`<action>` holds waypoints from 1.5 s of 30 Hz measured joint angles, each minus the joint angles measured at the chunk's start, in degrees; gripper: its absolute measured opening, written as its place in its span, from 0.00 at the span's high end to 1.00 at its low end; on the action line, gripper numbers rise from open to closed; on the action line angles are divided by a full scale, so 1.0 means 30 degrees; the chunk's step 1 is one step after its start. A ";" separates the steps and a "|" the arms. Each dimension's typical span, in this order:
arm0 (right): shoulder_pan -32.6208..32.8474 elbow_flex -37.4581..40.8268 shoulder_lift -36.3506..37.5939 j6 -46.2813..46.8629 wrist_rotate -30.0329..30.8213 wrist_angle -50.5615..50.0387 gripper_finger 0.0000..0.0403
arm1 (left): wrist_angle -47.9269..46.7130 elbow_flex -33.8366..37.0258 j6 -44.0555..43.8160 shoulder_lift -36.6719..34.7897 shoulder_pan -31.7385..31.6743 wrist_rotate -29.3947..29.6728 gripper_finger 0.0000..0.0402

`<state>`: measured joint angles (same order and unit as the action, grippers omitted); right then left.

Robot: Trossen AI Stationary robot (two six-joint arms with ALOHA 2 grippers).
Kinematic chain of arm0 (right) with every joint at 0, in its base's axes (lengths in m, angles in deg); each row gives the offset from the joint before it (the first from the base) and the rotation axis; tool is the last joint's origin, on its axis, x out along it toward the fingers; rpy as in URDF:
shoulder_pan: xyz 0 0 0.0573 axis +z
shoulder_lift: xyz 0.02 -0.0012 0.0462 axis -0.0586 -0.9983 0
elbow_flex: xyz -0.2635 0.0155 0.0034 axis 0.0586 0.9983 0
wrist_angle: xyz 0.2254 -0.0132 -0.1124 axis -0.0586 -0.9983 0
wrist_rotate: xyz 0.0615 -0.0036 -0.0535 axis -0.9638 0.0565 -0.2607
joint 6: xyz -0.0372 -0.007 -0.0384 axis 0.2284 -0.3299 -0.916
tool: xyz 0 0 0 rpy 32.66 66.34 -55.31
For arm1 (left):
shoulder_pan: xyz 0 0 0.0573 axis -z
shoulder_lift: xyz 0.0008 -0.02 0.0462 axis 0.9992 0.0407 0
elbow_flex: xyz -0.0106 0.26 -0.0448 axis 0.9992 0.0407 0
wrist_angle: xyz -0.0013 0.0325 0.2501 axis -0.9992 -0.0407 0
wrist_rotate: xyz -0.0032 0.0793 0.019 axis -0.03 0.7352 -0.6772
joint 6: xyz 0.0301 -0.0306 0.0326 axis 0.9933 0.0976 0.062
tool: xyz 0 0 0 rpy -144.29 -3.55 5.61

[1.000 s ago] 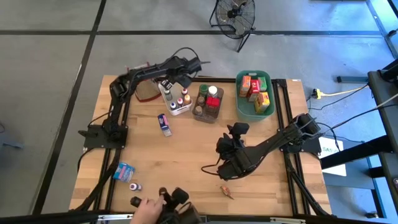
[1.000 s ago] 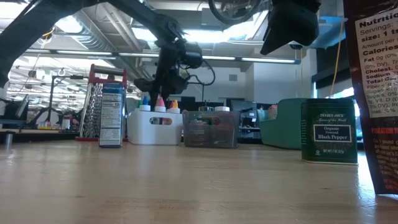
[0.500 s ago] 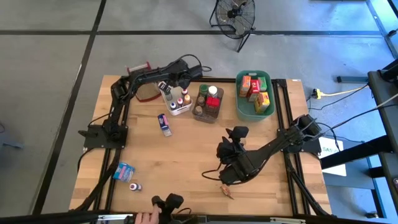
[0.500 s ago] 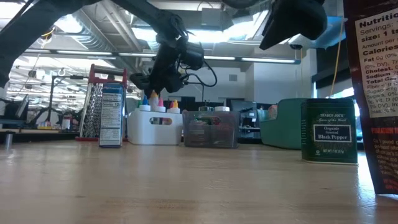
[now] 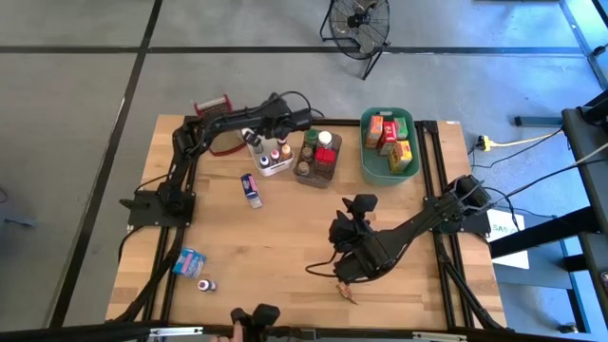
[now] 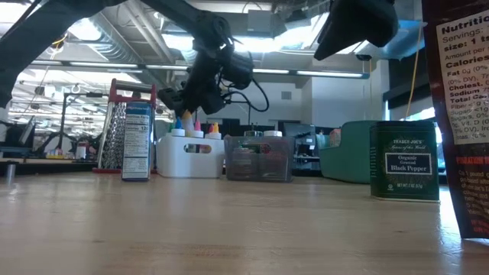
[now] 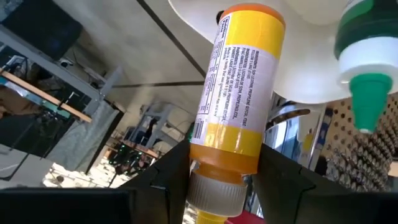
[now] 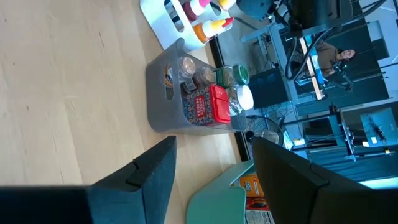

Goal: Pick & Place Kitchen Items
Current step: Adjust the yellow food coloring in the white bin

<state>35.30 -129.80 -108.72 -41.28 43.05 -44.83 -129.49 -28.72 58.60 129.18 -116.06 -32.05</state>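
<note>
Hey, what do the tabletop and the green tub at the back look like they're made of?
The tabletop looks like pale, matte wood: plank seams and grain run across it. The green tub looks like smooth moulded plastic, judging by its even teal colour and rounded rim; the exact plastic can't be told.

Lab or workshop: concrete floor [image 5: 76, 114], ceiling strip lights [image 6: 99, 67], floor fan [image 5: 359, 24].

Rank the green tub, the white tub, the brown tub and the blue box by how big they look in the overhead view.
1. green tub
2. brown tub and white tub: too alike to rank, and the left arm covers part of the white one
3. blue box
</note>
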 joint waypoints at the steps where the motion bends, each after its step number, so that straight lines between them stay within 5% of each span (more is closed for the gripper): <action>1: 0.0000 0.0000 0.0000 0.0000 0.0000 0.0019 0.47 | -0.0003 0.0000 -0.0005 -0.0005 0.0054 0.0063 0.64; 19: 0.0227 0.0000 0.0000 -0.0138 -0.0655 0.0130 0.47 | -0.1198 0.0015 -0.0679 0.0001 0.0222 0.0759 0.64; 37: 0.0282 -0.0007 0.0000 -0.0138 -0.0501 0.0145 0.47 | -0.3179 0.0015 -0.4392 -0.0178 0.1523 0.6327 0.64; 45: 0.0860 -0.0007 0.0000 0.0112 -0.0669 -0.0272 0.47 | -0.3102 0.1385 -0.5233 -0.2596 0.2718 0.5184 0.64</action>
<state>37.88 -129.82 -108.72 -40.94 41.05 -45.65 -138.80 -24.56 42.90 121.39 -107.90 -16.50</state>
